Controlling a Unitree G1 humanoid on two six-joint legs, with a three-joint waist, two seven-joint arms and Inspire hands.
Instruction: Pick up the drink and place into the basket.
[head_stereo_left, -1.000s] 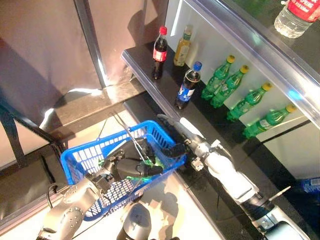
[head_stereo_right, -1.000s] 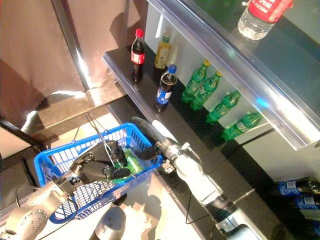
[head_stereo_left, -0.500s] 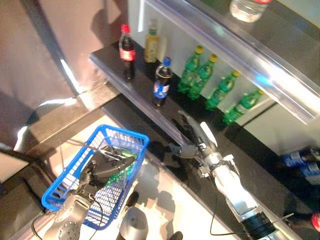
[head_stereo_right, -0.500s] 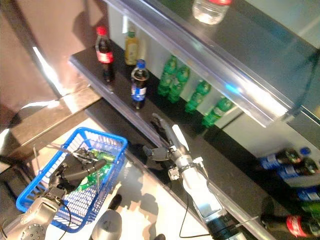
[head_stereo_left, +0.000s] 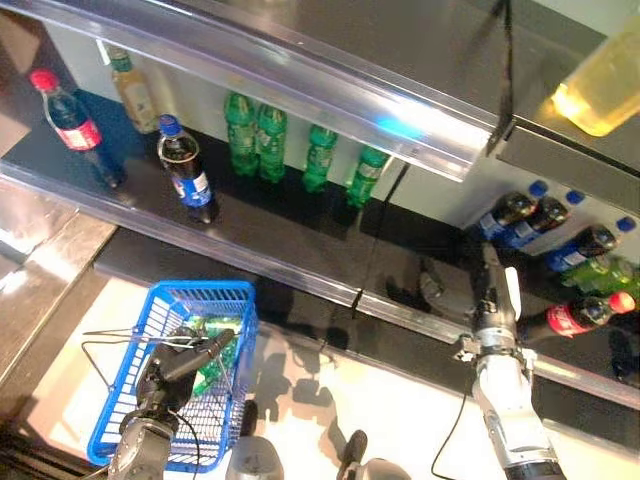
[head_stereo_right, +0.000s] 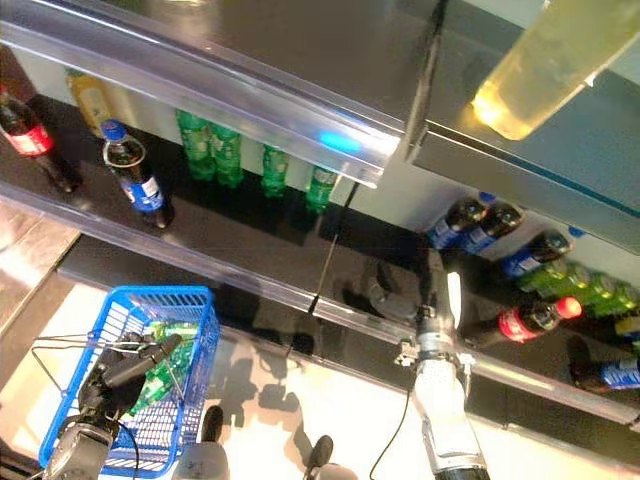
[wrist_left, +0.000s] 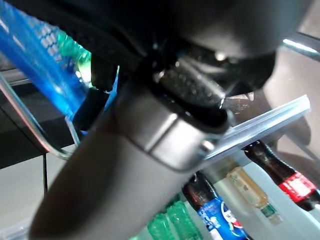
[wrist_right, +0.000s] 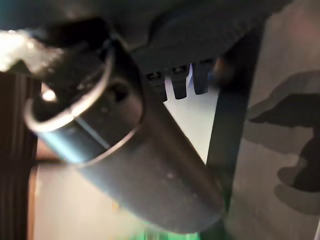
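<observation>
Blue plastic mesh basket (head_stereo_left: 232, 300); glossy black shelf (head_stereo_left: 270, 235).

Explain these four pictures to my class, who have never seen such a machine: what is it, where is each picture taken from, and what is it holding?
This is a two-armed humanoid robot in front of a drinks shelf. The two wide pictures come from its head, looking down; the two close, dark ones come from cameras on its wrists. Its left hand is closed on the wire handle of a blue basket, which already holds green bottles. Its right hand is open and empty, reaching toward the shelf near a red-capped cola bottle standing upright. More green bottles and a blue-capped cola bottle stand further along.
</observation>
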